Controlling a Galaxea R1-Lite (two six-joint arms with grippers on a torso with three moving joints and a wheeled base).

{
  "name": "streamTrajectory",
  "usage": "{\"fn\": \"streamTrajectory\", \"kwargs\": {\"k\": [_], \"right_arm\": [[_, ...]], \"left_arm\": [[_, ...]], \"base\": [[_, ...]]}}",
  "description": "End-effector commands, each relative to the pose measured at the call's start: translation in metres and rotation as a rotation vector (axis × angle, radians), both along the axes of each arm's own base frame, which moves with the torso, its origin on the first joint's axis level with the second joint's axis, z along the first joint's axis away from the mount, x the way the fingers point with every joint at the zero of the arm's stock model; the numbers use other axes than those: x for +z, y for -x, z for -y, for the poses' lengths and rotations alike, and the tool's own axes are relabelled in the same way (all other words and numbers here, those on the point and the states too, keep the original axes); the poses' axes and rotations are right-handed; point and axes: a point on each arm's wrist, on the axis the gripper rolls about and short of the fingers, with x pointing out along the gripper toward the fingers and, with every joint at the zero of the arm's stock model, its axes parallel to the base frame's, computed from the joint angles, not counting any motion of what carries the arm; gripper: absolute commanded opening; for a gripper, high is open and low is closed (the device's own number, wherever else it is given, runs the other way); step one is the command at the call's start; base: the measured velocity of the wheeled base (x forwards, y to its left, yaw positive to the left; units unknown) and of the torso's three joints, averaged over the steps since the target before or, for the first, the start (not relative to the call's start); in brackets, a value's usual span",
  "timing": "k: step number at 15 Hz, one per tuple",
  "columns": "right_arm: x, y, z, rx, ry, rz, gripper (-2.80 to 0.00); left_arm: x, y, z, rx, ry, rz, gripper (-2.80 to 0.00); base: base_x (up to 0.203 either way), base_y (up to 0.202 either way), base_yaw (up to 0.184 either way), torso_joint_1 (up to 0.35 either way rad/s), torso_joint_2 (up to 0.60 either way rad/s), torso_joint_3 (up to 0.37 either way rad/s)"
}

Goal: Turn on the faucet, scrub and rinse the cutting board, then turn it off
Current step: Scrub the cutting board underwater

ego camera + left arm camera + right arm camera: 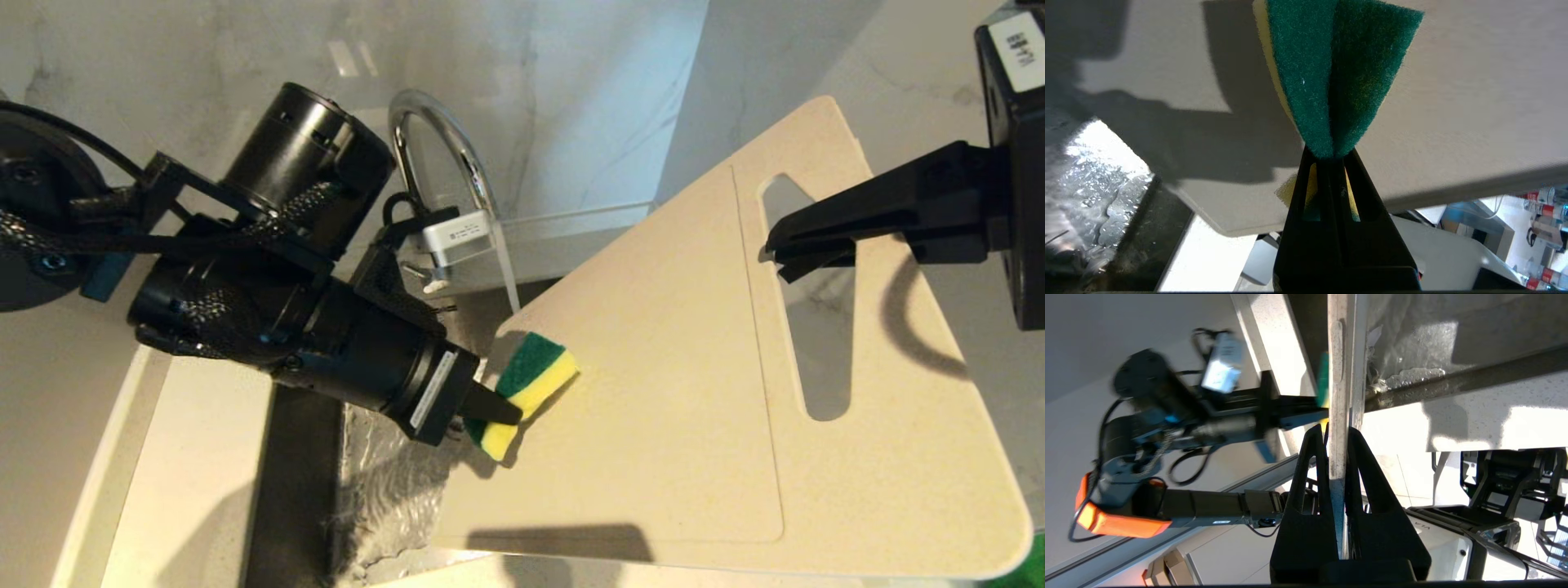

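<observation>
My right gripper (775, 251) is shut on the cream-white cutting board (694, 392), clamped beside its slot handle (804, 327), and holds the board tilted over the sink. In the right wrist view the cutting board (1338, 375) stands edge-on between the fingers of the right gripper (1336, 433). My left gripper (500, 410) is shut on a green-and-yellow sponge (535, 377), which presses on the board's lower left part. In the left wrist view the sponge (1339, 73) sticks out of the left gripper (1329, 157) against the board (1453, 102). A thin stream of water (509, 273) falls from the chrome faucet (441, 135). My left arm hides the faucet's base.
The dark sink (302, 490) lies below the board, with wet rippling water (392, 482) in its bottom. A pale countertop (188, 457) borders it on the left, and a marble wall (571, 98) stands behind. A green thing (1030, 563) shows at the bottom right corner.
</observation>
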Motion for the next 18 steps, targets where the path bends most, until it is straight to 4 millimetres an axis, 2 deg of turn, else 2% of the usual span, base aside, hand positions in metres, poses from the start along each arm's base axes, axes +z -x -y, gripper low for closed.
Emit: {"fn": "streamTrajectory", "kwargs": {"k": [1,4,7,9,14,16,18], "right_arm": [[0.0,0.001,0.0,0.011,-0.007,-0.007,-2.8],[0.001,0.001,0.0,0.015,-0.009,-0.005,-2.8],[0.002,0.0,0.0,0.015,-0.015,0.011,-2.8],[0.002,-0.001,-0.001,0.016,-0.014,0.01,-2.8],[0.001,-0.003,-0.001,0.022,-0.015,0.002,-2.8],[-0.001,-0.008,-0.004,0.025,-0.011,-0.008,-2.8],[-0.001,-0.013,-0.006,0.025,-0.015,0.004,-2.8]], "left_arm": [[-0.018,-0.009,0.01,-0.001,-0.041,-0.036,-2.8],[-0.029,-0.012,0.009,0.01,-0.072,-0.06,-2.8],[-0.042,-0.02,-0.004,0.055,-0.095,-0.082,-2.8],[-0.053,-0.026,-0.02,0.104,-0.107,-0.093,-2.8],[-0.061,-0.04,-0.082,0.266,-0.126,-0.106,-2.8],[-0.058,-0.043,-0.102,0.311,-0.131,-0.085,-2.8],[-0.051,-0.045,-0.112,0.401,-0.167,-0.034,-2.8]], "base": [[0.0,0.0,0.0,0.0,0.0,0.0],[0.0,0.0,0.0,0.0,0.0,0.0],[0.0,0.0,0.0,0.0,0.0,0.0],[0.0,0.0,0.0,0.0,0.0,0.0],[0.0,0.0,0.0,0.0,0.0,0.0],[0.0,0.0,0.0,0.0,0.0,0.0],[0.0,0.0,0.0,0.0,0.0,0.0]]}}
